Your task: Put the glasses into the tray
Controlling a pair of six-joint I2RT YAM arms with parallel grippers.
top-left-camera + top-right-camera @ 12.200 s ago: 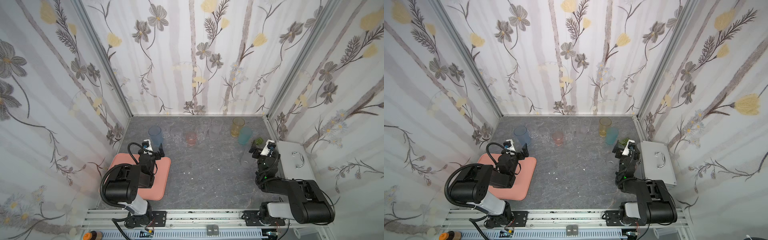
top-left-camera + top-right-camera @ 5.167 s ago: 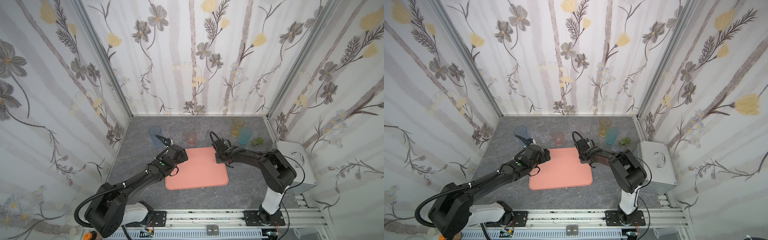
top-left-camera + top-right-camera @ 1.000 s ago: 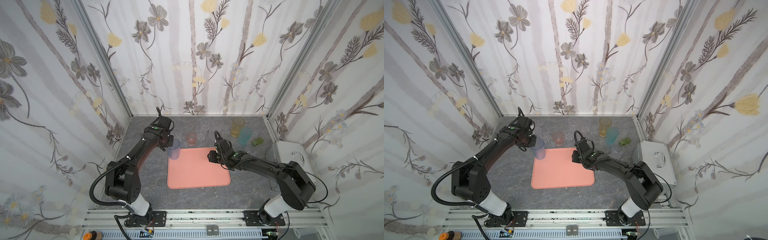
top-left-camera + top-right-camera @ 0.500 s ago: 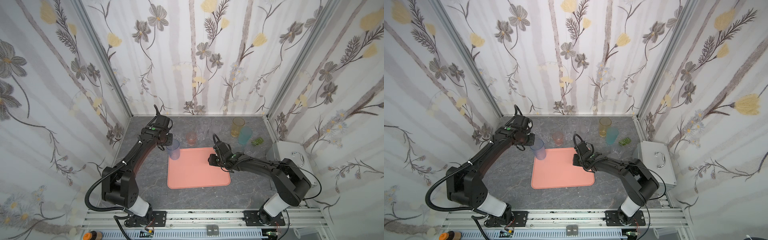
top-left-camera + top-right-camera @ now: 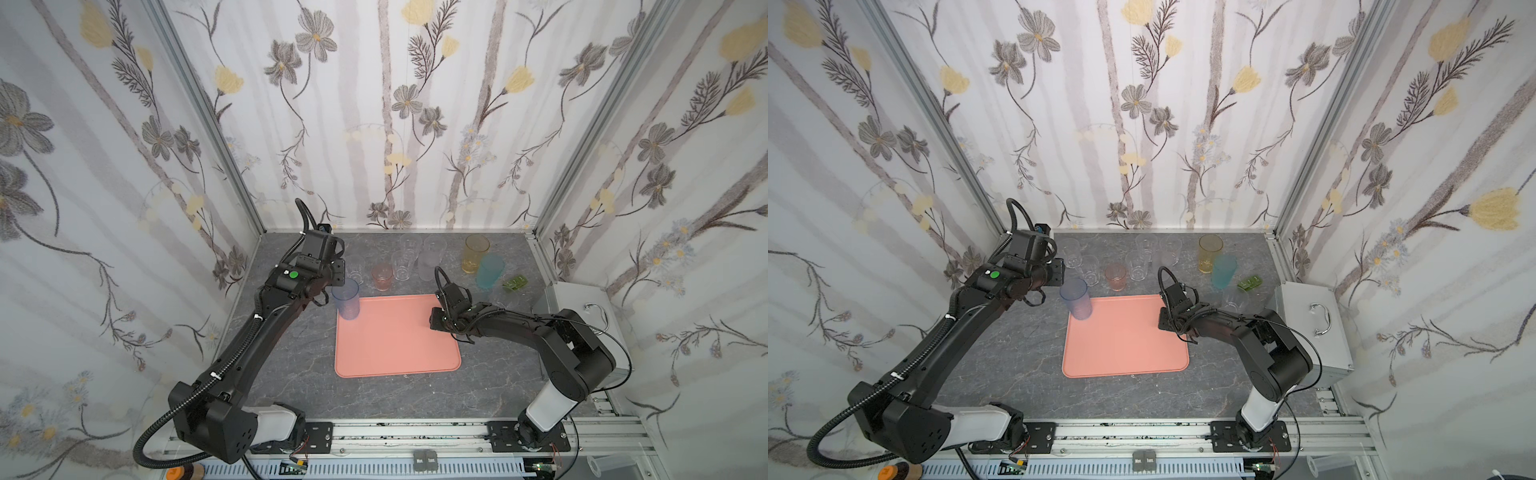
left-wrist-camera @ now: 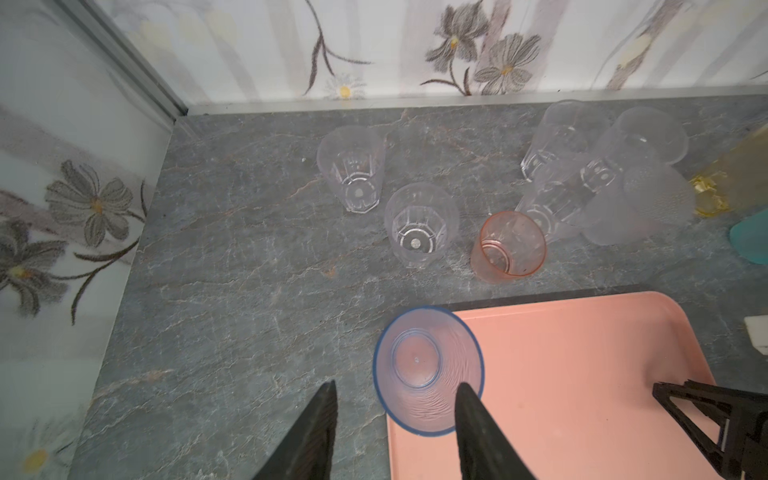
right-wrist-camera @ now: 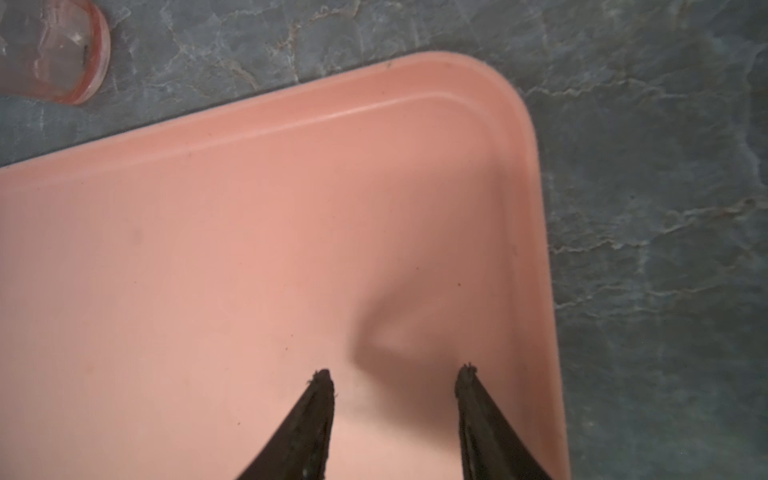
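Since a second ago the left gripper (image 6: 395, 383) has let go of the blue glass (image 5: 347, 299). Its jaws now stand apart, one finger over the glass's mouth and one outside it; whether either touches the rim is hard to tell.

With 12 o'clock at the back wall in both top views, the tray (image 5: 395, 345) lies mid-table. The blue glass stands upright in its 11 o'clock corner, the only one on it. The right gripper (image 7: 395, 372) hangs low over the tray's 2 o'clock corner, jaws parted around nothing; contact with the tray cannot be judged.

The box (image 5: 1308, 332) sits at 3 o'clock, partly behind the right arm.

The other glasses stand on the table beyond the tray, from 11 to 1 o'clock. The clear glasses (image 5: 409, 253) almost vanish against the grey top, so their count is unsure. The left wrist view cuts off the amber glass (image 5: 473, 253) and teal glass (image 5: 489, 272); the right wrist view cuts off the pink glass (image 5: 382, 276). A green block (image 5: 515, 282) lies at 2 o'clock.
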